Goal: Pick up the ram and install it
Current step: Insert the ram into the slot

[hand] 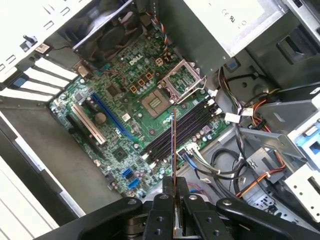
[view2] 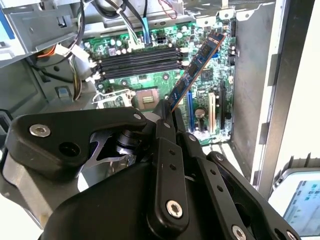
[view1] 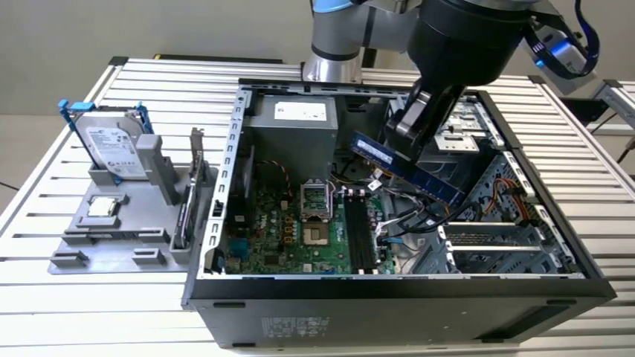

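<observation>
Ram (view1: 407,167) pinched near its middle between jaws closed flat on its faces, lying crosswise and sticking out on both sides of the jaws and tilted in the exterior view. Held inside the open computer case (view1: 397,286), apart from the motherboard (hand: 120,120) lying beyond the jaws. Black memory slots (hand: 187,125) just past the ram's far end in the first wrist view. Case resting on the slatted counter (view1: 100,312).
</observation>
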### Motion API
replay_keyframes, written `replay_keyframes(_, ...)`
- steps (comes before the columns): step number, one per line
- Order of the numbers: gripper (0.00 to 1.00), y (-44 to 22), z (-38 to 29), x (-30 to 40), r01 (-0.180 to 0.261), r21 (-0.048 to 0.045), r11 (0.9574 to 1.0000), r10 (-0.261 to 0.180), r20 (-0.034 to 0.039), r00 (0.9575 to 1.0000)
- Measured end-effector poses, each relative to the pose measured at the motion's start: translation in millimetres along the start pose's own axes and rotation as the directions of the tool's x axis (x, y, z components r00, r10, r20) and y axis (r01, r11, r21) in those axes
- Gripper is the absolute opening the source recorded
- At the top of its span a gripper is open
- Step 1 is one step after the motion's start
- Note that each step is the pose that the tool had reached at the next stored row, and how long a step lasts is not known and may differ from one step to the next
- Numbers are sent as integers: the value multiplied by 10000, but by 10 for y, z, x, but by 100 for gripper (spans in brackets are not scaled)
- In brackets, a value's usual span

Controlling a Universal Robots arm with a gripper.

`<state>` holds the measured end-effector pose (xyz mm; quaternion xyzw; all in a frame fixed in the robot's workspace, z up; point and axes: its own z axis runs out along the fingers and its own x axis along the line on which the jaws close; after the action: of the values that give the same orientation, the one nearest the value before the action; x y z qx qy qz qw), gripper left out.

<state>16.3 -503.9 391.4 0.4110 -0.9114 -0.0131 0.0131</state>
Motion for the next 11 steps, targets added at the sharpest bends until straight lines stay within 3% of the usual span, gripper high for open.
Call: replay_keyframes(11, 0, 1, 0, 1, -630, -9, 9980, 630, 21, 9980)
